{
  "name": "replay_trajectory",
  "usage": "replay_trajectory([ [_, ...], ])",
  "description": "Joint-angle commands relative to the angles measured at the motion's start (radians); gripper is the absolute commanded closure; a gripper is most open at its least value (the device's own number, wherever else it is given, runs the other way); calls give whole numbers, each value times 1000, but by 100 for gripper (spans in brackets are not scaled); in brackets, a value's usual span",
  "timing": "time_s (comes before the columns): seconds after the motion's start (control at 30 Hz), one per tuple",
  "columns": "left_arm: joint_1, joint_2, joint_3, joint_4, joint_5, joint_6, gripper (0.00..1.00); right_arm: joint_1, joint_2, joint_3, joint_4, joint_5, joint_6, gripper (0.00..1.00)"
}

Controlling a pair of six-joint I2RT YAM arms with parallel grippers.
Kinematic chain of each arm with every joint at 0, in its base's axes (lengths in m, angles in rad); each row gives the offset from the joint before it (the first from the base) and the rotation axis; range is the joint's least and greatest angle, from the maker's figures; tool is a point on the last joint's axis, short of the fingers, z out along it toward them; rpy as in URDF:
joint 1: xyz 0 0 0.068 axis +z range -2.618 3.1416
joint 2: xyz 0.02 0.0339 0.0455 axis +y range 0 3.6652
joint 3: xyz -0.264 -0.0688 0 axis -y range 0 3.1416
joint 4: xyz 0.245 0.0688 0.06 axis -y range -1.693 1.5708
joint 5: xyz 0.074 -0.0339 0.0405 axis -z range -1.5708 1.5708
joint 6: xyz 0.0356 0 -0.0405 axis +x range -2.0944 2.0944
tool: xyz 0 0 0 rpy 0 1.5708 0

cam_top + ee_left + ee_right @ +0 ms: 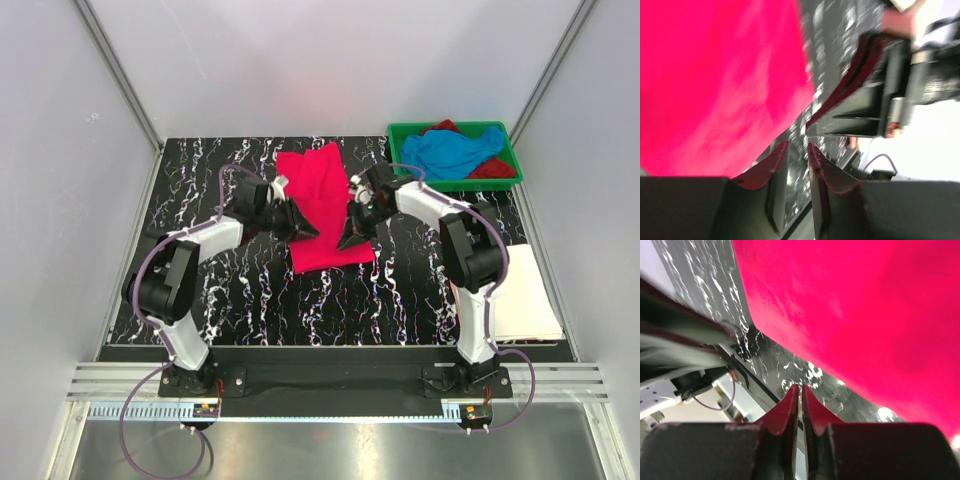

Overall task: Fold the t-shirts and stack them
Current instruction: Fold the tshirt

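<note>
Pink t-shirt (322, 200) lies folded into a strip in the middle of the table (250, 300).
Long axis runs far-to-near, near end skewed slightly right. Left gripper (305, 230) at its left edge, fingers slightly apart, empty. Right gripper (350, 238) at its right edge, nearly closed, empty.

This is a robotics lab test cell. Plain white panel walls (60, 150) held in aluminium framing (120, 70) box in a black marbled counter (300, 310). At the bottom of the frame, a left arm (175, 280) and a right arm (475, 265), trailing purple cables (128, 440), are bolted to a metal rail (110, 380).
</note>
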Motion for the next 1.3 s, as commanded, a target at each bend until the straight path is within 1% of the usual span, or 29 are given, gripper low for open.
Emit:
replay_trajectory([
  [0.0,-5,33,-106,126,22,-45,75,52,73,32,25,-46,32,88],
  [0.07,-10,47,-129,149,25,-46,76,58,84,22,43,-52,45,88],
  [0.13,-11,64,-169,180,36,-58,77,60,84,-18,66,-55,48,88],
  [0.2,-11,64,-200,177,21,-48,77,58,77,-62,73,-55,32,88],
  [0.3,-10,64,-221,138,-1,-8,77,45,74,-131,96,-38,22,89],
  [0.37,-10,66,-223,108,-5,23,77,31,82,-156,122,-53,32,89],
  [0.47,-11,41,-198,36,-16,66,76,21,64,-179,128,-49,37,90],
  [0.53,-14,14,-168,6,-16,86,75,21,47,-179,116,-44,40,90],
  [0.6,-25,-34,-137,-63,-16,106,74,29,16,-172,109,-44,54,89],
  [0.67,-31,-66,-122,-105,-24,109,74,53,-4,-158,103,-46,72,90],
  [0.7,-31,-98,-120,-113,-35,104,73,63,-7,-132,102,-50,80,90],
  [0.83,-31,-140,-141,-136,-71,90,73,98,18,-61,151,-78,150,90],
  [1.0,-30,-91,-212,-92,-84,73,74,121,128,49,155,-93,192,90],
  [1.07,-25,-54,-227,-75,-97,81,74,121,159,58,157,-101,190,90],
  [1.17,-16,-5,-244,-66,-119,95,76,120,168,28,168,-93,180,90],
  [1.27,-10,21,-264,-57,-119,101,76,120,170,-53,191,-83,160,90],
])
